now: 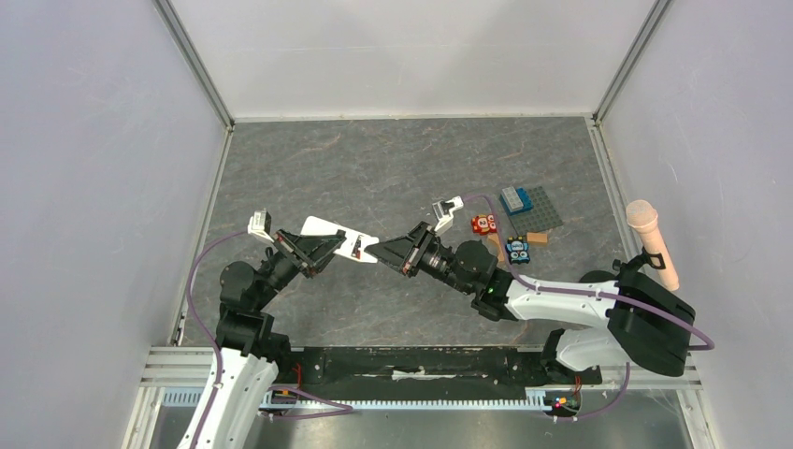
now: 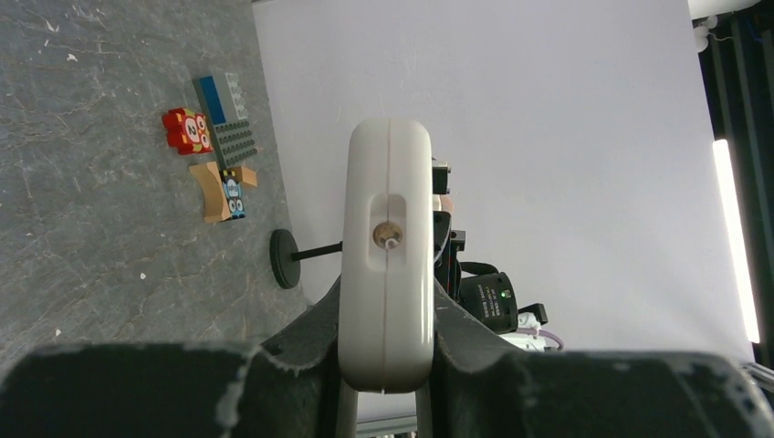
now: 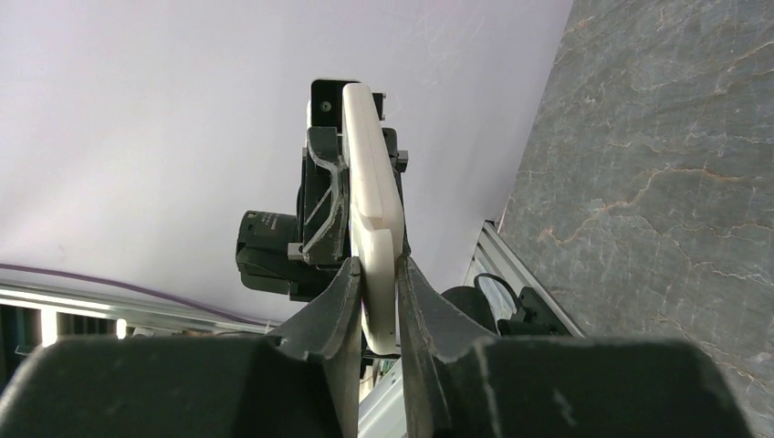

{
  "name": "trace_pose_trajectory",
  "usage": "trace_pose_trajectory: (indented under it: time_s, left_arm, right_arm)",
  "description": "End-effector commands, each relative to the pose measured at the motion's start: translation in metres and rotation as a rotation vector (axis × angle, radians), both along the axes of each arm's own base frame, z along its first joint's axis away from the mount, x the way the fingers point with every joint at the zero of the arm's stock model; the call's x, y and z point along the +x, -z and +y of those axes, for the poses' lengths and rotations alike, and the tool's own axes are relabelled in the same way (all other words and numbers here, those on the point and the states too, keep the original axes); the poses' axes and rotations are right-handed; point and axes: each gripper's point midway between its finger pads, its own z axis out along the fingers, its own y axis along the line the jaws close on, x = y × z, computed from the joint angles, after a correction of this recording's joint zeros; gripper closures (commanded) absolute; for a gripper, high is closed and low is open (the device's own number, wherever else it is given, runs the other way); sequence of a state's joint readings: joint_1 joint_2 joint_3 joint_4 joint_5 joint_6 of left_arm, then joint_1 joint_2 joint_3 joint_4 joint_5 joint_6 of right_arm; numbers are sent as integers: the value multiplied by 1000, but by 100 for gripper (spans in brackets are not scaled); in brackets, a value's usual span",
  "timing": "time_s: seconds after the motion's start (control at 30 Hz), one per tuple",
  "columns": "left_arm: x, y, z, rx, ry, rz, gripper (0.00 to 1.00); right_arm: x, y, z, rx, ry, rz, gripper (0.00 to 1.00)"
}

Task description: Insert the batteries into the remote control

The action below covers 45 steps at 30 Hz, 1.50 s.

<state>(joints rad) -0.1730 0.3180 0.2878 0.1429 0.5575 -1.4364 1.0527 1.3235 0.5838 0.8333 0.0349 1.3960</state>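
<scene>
Remote control [image 1: 344, 236] is held off the table near the middle of the scene, gripped at both ends, lying roughly level and crossways with a white side with dark and red marks up. The left gripper [image 1: 324, 248] is clamped on its left part and the right gripper [image 1: 385, 251] on its right tip, each with its two fingers pressed against opposite flat faces. The left wrist view looks straight down the length of the remote control [image 2: 386, 265], showing its small emitter bulb [image 2: 387, 235] and the fingers [image 2: 315, 333] tight on either side. From the right wrist it appears edge-on [image 3: 374, 196], pinched between closed-in fingers [image 3: 339, 306], with the left gripper [image 3: 324, 196] on its far end. I judge this two-ended hold is meant to steady or turn the body, or pass it between arms, so the bay side can be reached. The battery bay is the only container here, and no view shows it well enough to tell whether it is open or what it holds. A step in the white edge near the right claw may be its recess. I cannot pick out the batteries in any view, and with both claws occupied neither could fetch one. On the grey table [image 1: 374, 168], far right, lie a studded brick plate [image 1: 535, 206], a red block [image 1: 483, 224] and a blue block [image 1: 519, 250], close beside the right arm in the top view.
</scene>
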Motion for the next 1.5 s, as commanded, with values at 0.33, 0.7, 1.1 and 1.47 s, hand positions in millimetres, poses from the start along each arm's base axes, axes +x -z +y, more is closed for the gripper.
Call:
trace_pose_trajectory:
  time_s: [0.33, 0.7, 1.1, 1.47]
  left_arm:
    - [-13, -34, -2, -81, 44, -60, 98]
    - [-10, -30, -2, -92, 36, -36, 98]
    - [-10, -26, -1, -110, 33, -20, 98]
    - [-10, -26, -1, -114, 33, -31, 98]
  right_arm:
    - [11, -10, -5, 59, 142, 35, 95]
    - [9, -24, -7, 78, 175, -36, 100]
    - [7, -40, -6, 105, 205, -108, 100]
    - [1, -45, -4, 190, 164, -32, 100]
